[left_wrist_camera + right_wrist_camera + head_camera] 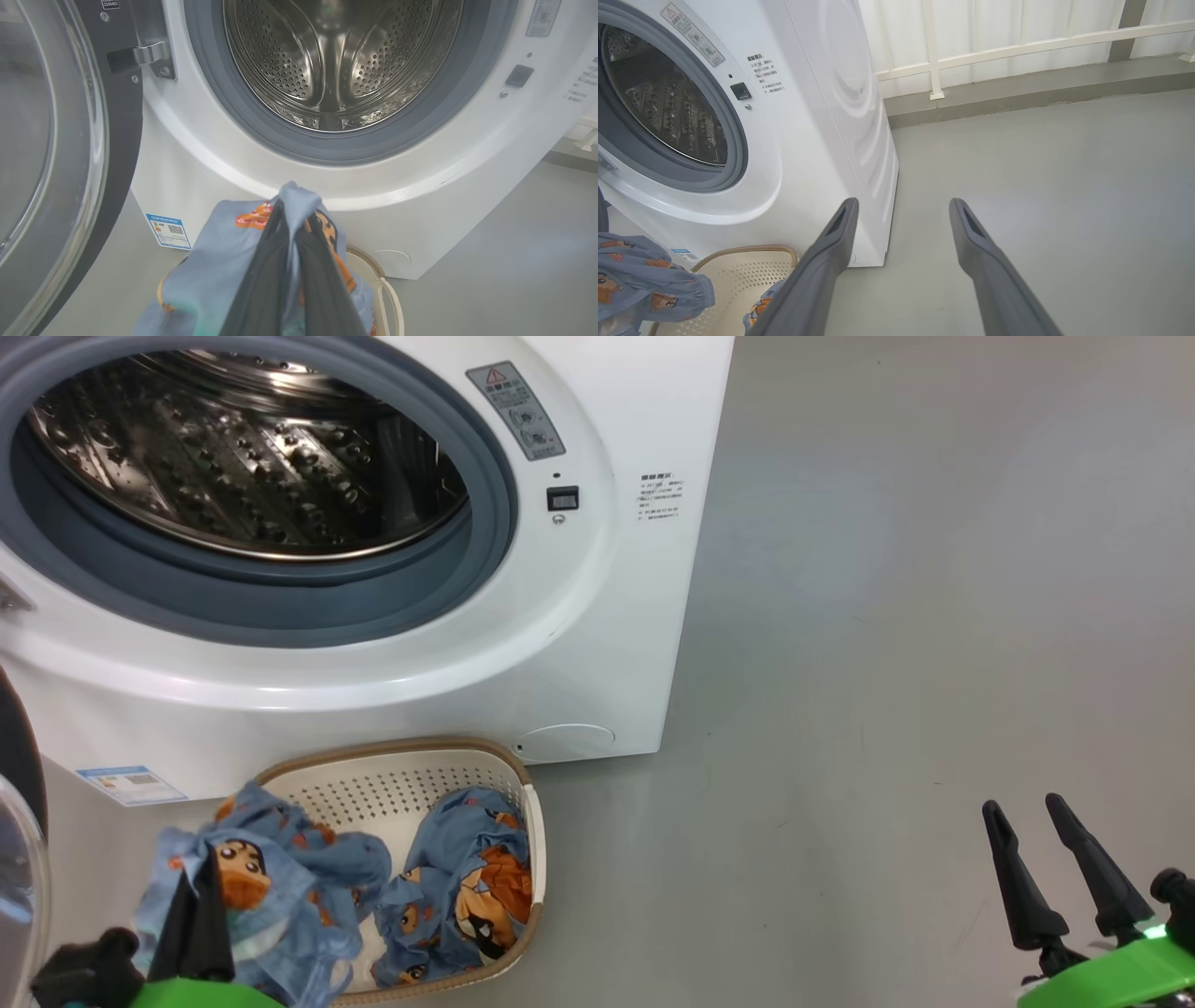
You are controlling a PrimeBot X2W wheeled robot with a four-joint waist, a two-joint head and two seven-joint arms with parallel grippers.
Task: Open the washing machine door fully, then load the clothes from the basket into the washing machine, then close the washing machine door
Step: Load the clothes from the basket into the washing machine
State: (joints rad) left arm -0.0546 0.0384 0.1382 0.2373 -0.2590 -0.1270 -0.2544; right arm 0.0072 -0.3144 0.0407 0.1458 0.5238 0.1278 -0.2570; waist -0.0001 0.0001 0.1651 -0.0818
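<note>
The white washing machine [579, 616] stands with its steel drum [331, 60] exposed. Its black-rimmed glass door [46, 140] is swung wide to the left. In front of it on the floor sits the cream basket [392, 784]. My left gripper [292, 205] is shut on one blue cartoon-print bundle [280, 896], which hangs from its fingers over the basket's left end, below the drum opening. The second bundle [467, 877] lies in the basket's right half. My right gripper [1022, 807] is open over bare floor, well right of the basket, with nothing between its fingers [831, 242].
Grey floor [887, 663] stretches to the right of the machine. A white railing [1017, 46] and a low grey kerb [1041, 88] run behind it. The door's edge [19, 859] is close to my left arm. A blue label sticker [131, 786] marks the machine's lower front.
</note>
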